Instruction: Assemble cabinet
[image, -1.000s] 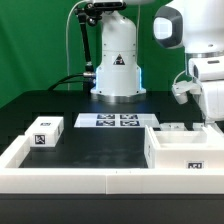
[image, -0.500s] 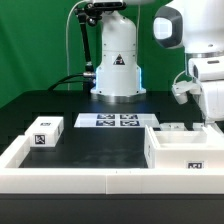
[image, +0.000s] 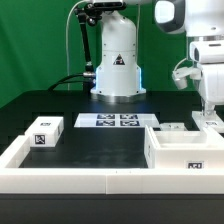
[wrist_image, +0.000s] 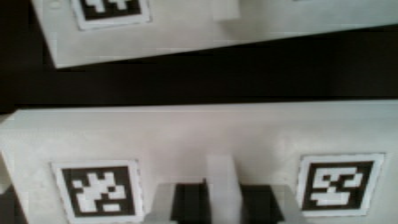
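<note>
The large white cabinet body (image: 185, 155) stands at the exterior view's right front. A smaller tagged white block (image: 43, 133) sits at the left, and another small white piece (image: 172, 127) lies just behind the body. My gripper (image: 207, 112) hangs behind the body at the far right, over a white piece. In the wrist view my gripper (wrist_image: 226, 205) has its dark fingers (wrist_image: 192, 205) close together on a thin white ridge (wrist_image: 224, 175) of a white cabinet piece (wrist_image: 196, 135) with two tags. A second tagged white piece (wrist_image: 143, 35) lies beyond it.
The marker board (image: 118, 121) lies flat mid-table in front of the robot base (image: 117, 60). A low white rail (image: 80, 180) edges the front and left of the dark table.
The arm has risen since half a second ago. The other parts have not moved.
</note>
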